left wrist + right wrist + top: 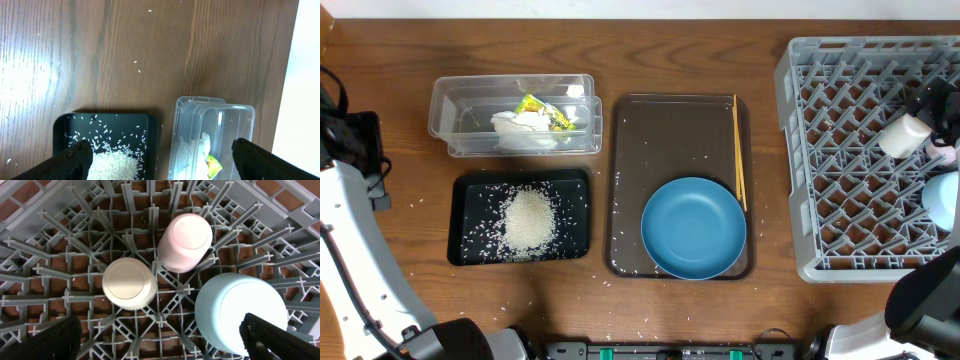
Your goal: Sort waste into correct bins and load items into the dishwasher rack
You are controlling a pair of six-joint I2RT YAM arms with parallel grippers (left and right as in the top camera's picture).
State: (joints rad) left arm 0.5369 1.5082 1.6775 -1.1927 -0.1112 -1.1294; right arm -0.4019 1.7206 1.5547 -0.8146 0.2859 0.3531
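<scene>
Hanging wide and empty, right gripper (pixel 160 345) sits over cups (pixel 129 283) upturned in the rack (pixel 794 170) to drain, left gripper (pixel 167 165) likewise facing tub (pixel 235 120) and black tray (pixel 150 131).

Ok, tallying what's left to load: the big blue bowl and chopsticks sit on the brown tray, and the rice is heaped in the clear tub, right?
No: the overhead view shows the rice heaped in the black tray, not the clear tub. The rest is right.
</scene>
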